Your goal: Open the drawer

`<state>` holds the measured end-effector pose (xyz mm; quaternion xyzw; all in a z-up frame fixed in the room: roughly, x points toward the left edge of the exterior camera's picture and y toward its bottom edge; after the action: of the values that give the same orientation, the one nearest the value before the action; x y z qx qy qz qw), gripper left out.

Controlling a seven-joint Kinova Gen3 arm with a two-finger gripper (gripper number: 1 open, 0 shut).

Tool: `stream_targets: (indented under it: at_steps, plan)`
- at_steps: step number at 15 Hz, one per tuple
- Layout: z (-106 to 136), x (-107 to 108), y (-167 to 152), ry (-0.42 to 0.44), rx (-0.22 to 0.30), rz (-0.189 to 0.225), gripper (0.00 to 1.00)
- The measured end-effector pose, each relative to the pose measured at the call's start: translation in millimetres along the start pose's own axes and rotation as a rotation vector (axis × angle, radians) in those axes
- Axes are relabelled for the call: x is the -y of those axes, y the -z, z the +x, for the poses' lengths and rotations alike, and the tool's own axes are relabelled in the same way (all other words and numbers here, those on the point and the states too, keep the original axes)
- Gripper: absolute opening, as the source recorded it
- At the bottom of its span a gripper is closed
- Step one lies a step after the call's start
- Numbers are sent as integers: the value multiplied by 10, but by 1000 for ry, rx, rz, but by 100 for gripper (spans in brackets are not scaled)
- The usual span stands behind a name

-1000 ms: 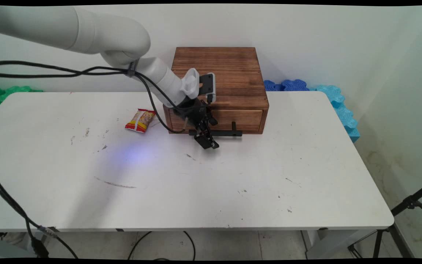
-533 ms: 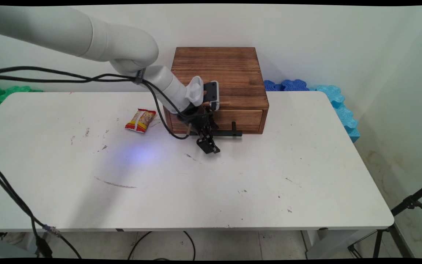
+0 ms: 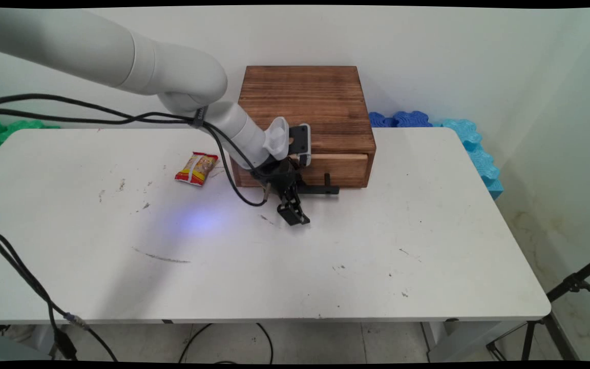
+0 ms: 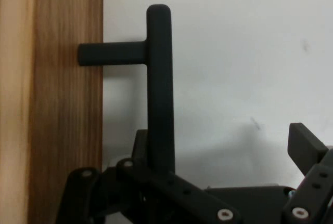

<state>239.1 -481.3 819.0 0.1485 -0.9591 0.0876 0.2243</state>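
Note:
A brown wooden box (image 3: 302,100) stands at the table's far side, with one drawer (image 3: 343,169) in its front. The drawer carries a black bar handle (image 3: 320,189) on two posts. My gripper (image 3: 293,214) hangs low at the handle's left end and is open. In the hand view the handle's bar (image 4: 159,89) runs up between the fingers of the gripper (image 4: 223,148), close against the left finger (image 4: 139,146) and far from the right finger (image 4: 306,148). The drawer's wooden front (image 4: 52,99) fills the left edge. A pale strip shows along the drawer's top edge.
A red and yellow snack packet (image 3: 196,168) lies on the white table (image 3: 325,266) left of the box. Blue foam pieces (image 3: 459,138) and green foam pieces (image 3: 3,130) lie behind the table. Black cables (image 3: 95,110) hang from the arm.
The arm has shifted right and the gripper has come lower and nearer the table's front. The handle sits slightly nearer too, and a pale strip now shows atop the drawer.

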Motion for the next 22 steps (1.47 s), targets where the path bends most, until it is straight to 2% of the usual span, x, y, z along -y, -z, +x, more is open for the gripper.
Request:
stream_targets:
  at_steps: [6,12,22]
  plan:
    - [1,-363,16,-27,13,0,100]
    - [-32,-789,8,-43,27,17,100]
    - [81,-1425,59,-24,14,34,100]
